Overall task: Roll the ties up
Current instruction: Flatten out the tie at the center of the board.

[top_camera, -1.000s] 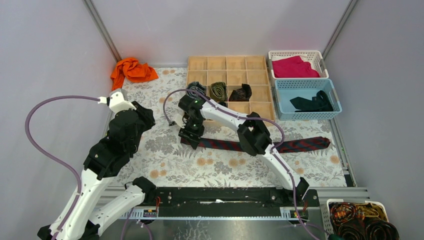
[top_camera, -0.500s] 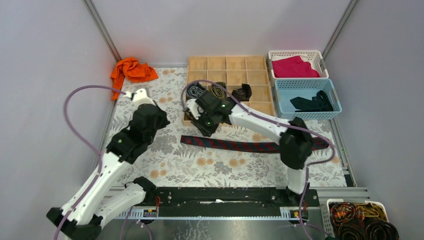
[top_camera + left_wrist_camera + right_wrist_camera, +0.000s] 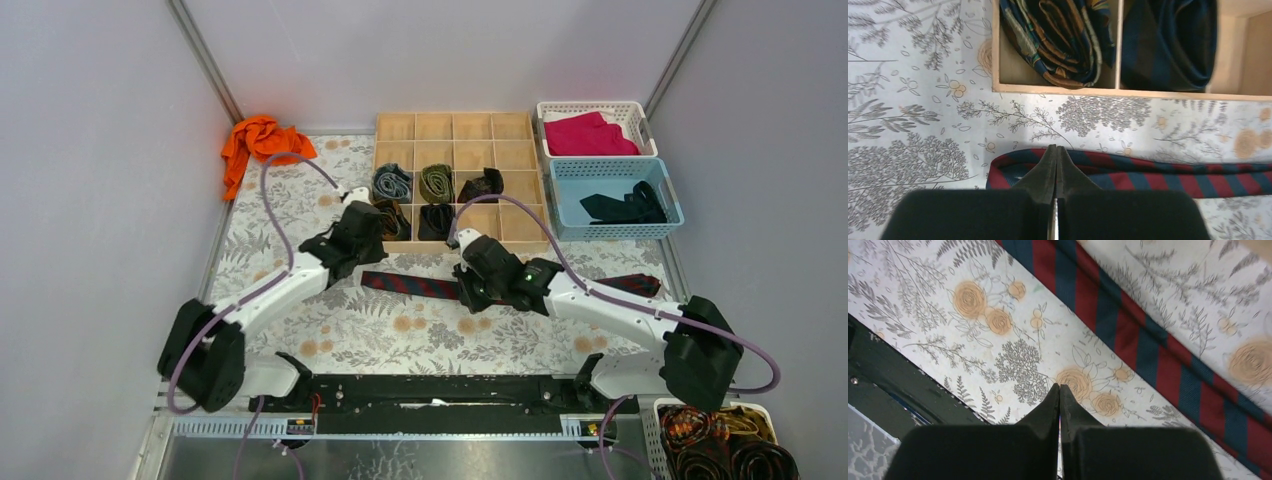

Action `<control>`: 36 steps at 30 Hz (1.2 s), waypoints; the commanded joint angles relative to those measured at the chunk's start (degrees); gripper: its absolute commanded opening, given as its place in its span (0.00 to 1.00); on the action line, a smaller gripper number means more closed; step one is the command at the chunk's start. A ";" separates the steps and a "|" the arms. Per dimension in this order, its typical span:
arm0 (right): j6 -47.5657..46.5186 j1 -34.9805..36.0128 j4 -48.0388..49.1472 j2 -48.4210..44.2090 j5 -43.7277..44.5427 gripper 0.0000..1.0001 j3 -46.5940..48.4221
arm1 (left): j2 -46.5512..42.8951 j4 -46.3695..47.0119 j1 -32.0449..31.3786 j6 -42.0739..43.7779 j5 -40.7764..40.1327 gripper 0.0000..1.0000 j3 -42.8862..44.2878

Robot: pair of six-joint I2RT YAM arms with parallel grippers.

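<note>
1 navy, red-striped fabric necktie (image 3: 420, 286) flat on floral mat (image 3: 300, 200)
Left gripper (image 3: 1055, 150) over its left end, right gripper (image 3: 1059, 388) beside it; both fingers pressed together

Left hand (image 3: 1056, 149) and right hand (image 3: 1059, 387), both closed, low.

A flowery mat (image 3: 400, 330) covers the table. At the far left corner lies a bright orange cloth (image 3: 262, 142), all crumpled up. In the far middle sits a wooden box (image 3: 433, 126) split into many little square spaces, and its whole far row is bare. Just right of the box are two baskets, touching. The far one is a white basket (image 3: 590, 104) with a pink cloth (image 3: 590, 134) inside. The near one is a blue basket (image 3: 610, 166). At the near right corner, off the mat, another white basket (image 3: 700, 403) holds dark and brown loops (image 3: 730, 450).
</note>
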 commanded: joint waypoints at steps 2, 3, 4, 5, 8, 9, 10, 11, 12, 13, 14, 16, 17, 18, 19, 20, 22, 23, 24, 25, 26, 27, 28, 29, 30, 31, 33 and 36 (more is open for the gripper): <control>6.04 1.37 6.38 -4.03 -0.44 0.00 -5.46 | 9.63 7.37 -0.26 0.59 0.35 0.00 1.22; 6.33 1.49 6.64 -4.51 -0.45 0.00 -6.32 | 11.20 7.41 -0.37 0.47 0.20 0.00 1.80; 6.66 1.63 7.00 -5.00 -0.34 0.00 -7.21 | 12.88 7.34 -0.43 0.48 -0.04 0.00 2.23; 6.93 1.64 7.26 -5.44 -0.21 0.00 -8.21 | 14.25 7.09 -0.50 0.52 -0.43 0.00 2.77; 6.88 1.78 7.92 -6.42 0.18 0.00 -9.80 | 17.60 7.12 -0.53 -0.01 -1.27 0.00 2.69; 6.68 1.74 7.97 -6.61 0.10 0.00 -9.98 | 19.01 7.42 -0.53 -0.37 -1.31 0.00 2.48; 6.65 1.78 8.07 -6.93 0.09 0.00 -10.15 | 20.15 7.74 -0.53 -0.84 -1.42 0.00 2.22; 6.64 1.78 8.28 -7.36 -0.09 0.00 -10.37 | 21.18 7.88 -0.48 -1.35 -1.95 0.00 2.10; 6.60 1.77 8.67 -7.96 -0.40 0.00 -10.75 | 22.39 8.04 -0.48 -1.72 -2.40 0.00 2.03; 6.83 1.78 9.08 -8.77 -0.44 0.00 -11.23 | 23.43 8.10 -0.52 -2.16 -3.11 0.00 2.00; 7.00 1.82 9.47 -9.47 -0.45 0.00 -11.77 | 24.43 8.11 -0.54 -2.55 -3.37 0.00 2.02; 7.02 1.80 9.54 -10.32 0.11 0.00 -12.34 | 25.90 7.45 -0.73 -3.39 -3.88 0.00 2.14; 6.86 1.84 9.28 -10.33 1.09 0.00 -12.41 | 26.38 7.35 -0.93 -3.76 -4.00 0.00 1.95; 6.47 1.81 8.90 -10.00 2.02 0.00 -12.23 | 26.62 6.86 -1.57 -4.27 -4.52 0.00 1.65; 6.16 1.80 8.35 -9.62 2.68 0.00 -12.01 | 26.71 6.26 -2.11 -4.72 -5.22 0.00 1.20; 6.00 1.78 8.34 -9.07 3.01 0.00 -11.95 | 26.61 5.67 -3.45 -5.40 -5.84 0.00 0.50; 6.17 1.81 8.82 -7.72 3.56 0.00 -12.01 | 26.02 4.02 -5.90 -6.71 -7.24 0.00 -0.54; 6.42 1.83 9.00 -6.94 3.90 0.00 -12.09 | 25.59 3.18 -7.37 -7.65 -7.60 0.00 -1.34; 6.69 1.79 9.16 -5.98 4.27 0.00 -12.05 | 25.13 2.49 -8.86 -8.54 -8.16 0.00 -2.21; 7.03 1.75 8.94 -5.09 5.09 0.00 -11.85 | 24.54 1.50 -10.60 -9.81 -8.75 0.00 -3.07; 7.30 1.73 8.98 -4.15 5.63 0.00 -11.63 | 24.07 0.45 -12.27 -11.06 -9.19 0.00 -3.88; 7.34 1.78 8.91 -3.34 5.88 0.00 -11.48 | 23.48 -0.35 -13.82 -12.24 -9.38 0.00 -4.57; 7.37 1.78 8.92 -2.60 6.02 0.00 -11.24 | 22.90 -1.03 -15.39 -13.76 -9.57 0.00 -5.66; 7.27 1.79 8.89 -2.09 5.98 0.00 -11.01 | 22.34 -1.57 -16.85 -14.85 -9.79 0.00 -6.49; 7.11 1.78 8.83 -1.56 5.89 0.00 -10.84 | 21.71 -2.23 -18.22 -15.75 -9.74 0.00 -7.23; 7.11 1.85 8.82 -1.09 6.02 0.00 -10.83 | 21.53 -3.13 -19.54 -16.69 -9.65 0.00 -7.81; 7.04 1.83 8.84 -0.60 5.98 0.00 -10.95 | 21.33 -4.13 -22.00 -18.21 -9.53 0.00 -9.11; 7.25 1.78 9.37 -0.38 5.18 0.00 -11.98 | 21.20 -4.90 -25.66 -20.39 -8.74 0.00 -11.01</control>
